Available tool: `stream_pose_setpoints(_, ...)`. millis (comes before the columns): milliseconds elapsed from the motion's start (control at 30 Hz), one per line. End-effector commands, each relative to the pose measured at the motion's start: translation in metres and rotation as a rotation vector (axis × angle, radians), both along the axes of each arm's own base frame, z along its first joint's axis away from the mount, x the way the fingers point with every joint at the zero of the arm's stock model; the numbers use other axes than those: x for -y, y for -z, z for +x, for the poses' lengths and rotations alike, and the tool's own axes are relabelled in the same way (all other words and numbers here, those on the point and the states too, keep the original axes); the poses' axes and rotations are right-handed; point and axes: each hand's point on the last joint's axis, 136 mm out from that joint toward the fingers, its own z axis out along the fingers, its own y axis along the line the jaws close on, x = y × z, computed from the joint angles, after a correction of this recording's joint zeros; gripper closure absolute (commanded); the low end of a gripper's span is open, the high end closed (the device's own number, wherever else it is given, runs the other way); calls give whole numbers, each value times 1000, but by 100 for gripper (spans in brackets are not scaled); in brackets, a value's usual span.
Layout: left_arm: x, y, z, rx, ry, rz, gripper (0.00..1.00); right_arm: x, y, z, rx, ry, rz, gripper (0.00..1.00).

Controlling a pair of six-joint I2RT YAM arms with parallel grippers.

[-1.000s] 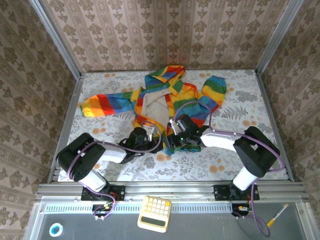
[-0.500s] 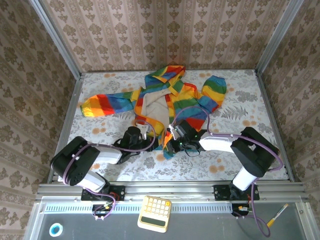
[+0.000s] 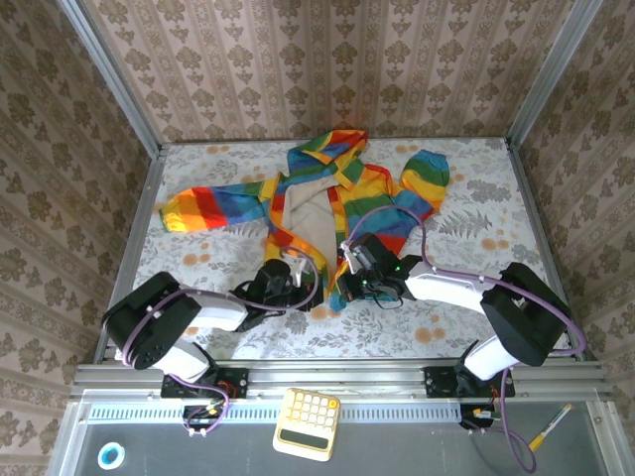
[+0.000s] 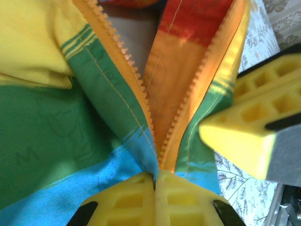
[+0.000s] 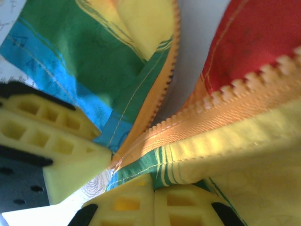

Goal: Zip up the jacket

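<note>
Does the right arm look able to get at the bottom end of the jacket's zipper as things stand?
Probably yes. The right arm's fingers are shut on the jacket hem right beside the orange zipper teeth. The left arm's fingers clamp the hem alongside, so room is tight.

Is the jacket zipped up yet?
Not yet, open. On the jacket, the zipper teeth run apart, beige lining showing between.

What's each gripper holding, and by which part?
Both hold the jacket: left gripper pinches where the zipper rows meet at the bottom; right gripper pinches the front edge beside the zipper.
</note>
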Motion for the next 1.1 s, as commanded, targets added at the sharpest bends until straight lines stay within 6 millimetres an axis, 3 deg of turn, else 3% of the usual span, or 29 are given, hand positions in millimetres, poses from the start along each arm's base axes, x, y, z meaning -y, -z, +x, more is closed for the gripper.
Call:
stream_pose_setpoints(0,11,0,5,-5,-30,-25,100,8,-9,18,26,109,-8,95)
stream_pose_setpoints(100,14,8,7,-28,-50,-37,100,1,-11,22,18,124,30,88)
stream_pose_setpoints(333,15,14,9,-47,-74,-60,100,-2,-9,18,-23,162,92,57)
stream_pose_setpoints(667,14,14,10,-46,-75,-55,100,-5,9,7,-92,218,128,47)
stream_pose_setpoints(900,13,11,11,-37,-74,-58,100,-9,14,0,-97,217,121,49)
stream_pose_setpoints(967,11,10,12,-32,-74,-54,100,-12,14,0,-91,201,120,60)
stream_pose_setpoints(1067,7,6,15,-27,-79,-52,100,-13,5,1,-50,159,120,87)
